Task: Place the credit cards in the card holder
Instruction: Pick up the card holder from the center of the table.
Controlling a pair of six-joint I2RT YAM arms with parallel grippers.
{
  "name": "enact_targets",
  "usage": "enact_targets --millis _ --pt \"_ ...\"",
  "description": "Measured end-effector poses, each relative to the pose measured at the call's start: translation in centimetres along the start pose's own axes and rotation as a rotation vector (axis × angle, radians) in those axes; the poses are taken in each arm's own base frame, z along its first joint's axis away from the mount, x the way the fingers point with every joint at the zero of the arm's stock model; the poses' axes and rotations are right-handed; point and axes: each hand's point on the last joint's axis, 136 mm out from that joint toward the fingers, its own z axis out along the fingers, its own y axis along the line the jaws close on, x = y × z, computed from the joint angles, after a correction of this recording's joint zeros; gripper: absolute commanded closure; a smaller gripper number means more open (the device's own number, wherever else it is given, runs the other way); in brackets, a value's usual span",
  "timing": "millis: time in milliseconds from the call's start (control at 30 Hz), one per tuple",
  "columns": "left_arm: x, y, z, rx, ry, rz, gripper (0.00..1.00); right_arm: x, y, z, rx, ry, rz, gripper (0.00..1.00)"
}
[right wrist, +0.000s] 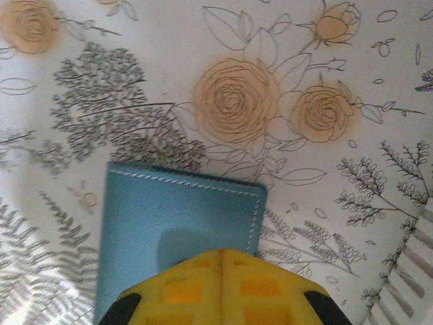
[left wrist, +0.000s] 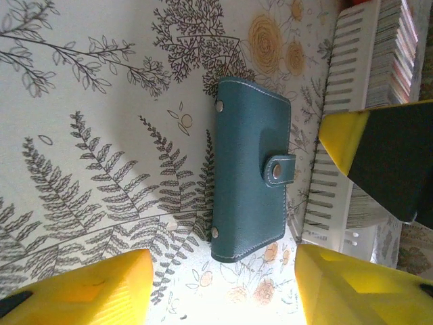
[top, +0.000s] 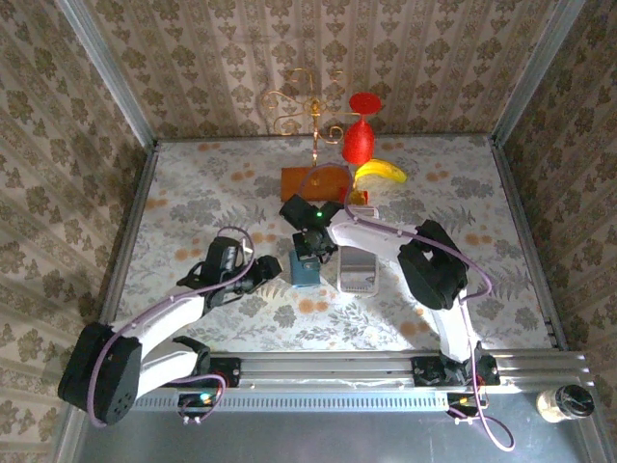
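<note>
Barely begun: card holder fastened, no card moved yet.
The teal card holder (left wrist: 252,169) lies flat on the flowered surface (top: 212,193) with its snap tab fastened. It sits just beside the white rack (left wrist: 336,101), where the cards (left wrist: 396,47) stand in a row. The right claw (right wrist: 221,281) is pinched together and empty, its tip over the holder. The left claw (left wrist: 222,288) hangs near with fingers apart, holding nothing. Opening the holder and moving every card remain.

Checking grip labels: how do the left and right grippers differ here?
The left gripper has its jaws apart, while the right gripper has its jaws shut together. The left is lined up with a short end of the card holder; the right's tip sits over its flat cover. Both are yellow-tipped and grip nothing.
</note>
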Motion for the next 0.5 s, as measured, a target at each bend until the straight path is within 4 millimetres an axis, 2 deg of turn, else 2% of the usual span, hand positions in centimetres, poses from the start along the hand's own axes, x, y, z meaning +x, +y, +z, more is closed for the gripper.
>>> enact_targets --millis 233,500 --pt "0.4 0.2 1.5 0.005 0.034 -0.018 0.46 0.7 -0.7 1.3 0.024 0.030 0.008 1.00" --pt "1.7 0.3 3.3 -0.002 0.094 -0.012 0.51 1.8 -1.4 2.7 0.049 0.066 0.007 1.00"
